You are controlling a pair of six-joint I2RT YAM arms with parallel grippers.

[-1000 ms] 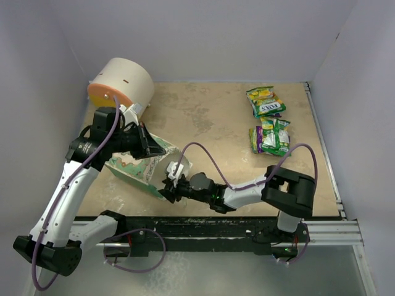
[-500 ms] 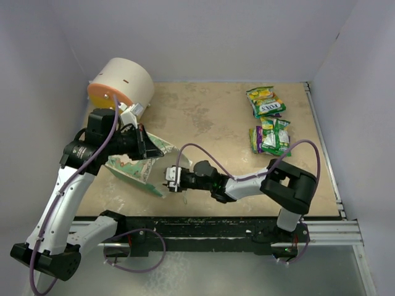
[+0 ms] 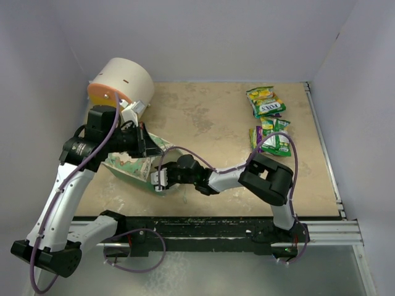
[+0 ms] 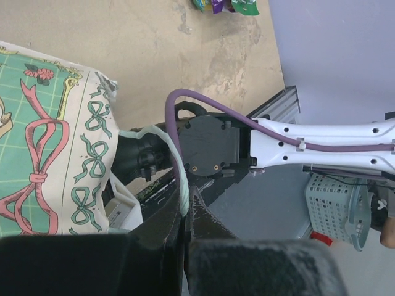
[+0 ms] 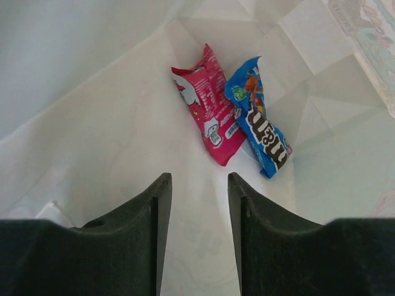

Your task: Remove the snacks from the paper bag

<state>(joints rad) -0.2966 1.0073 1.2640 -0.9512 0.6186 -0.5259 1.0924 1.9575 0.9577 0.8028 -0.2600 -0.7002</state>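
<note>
My right gripper sits inside the paper bag, fingers parted. Ahead, the path is free up to the pink packet and blue packet, which lie touching. Bag walls bound it on both sides. My left gripper pinches the string handle at the mouth.

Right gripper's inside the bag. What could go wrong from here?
1. The pink packet and blue packet lie touching, ahead of the open right gripper. Closing could catch both, or push one deeper.
2. The left gripper holds the bag only by its thin string handle. A tug from inside might swing or tip the bag.
3. Paper lies close under the fingers, so they may pinch the bag along with a packet.
</note>
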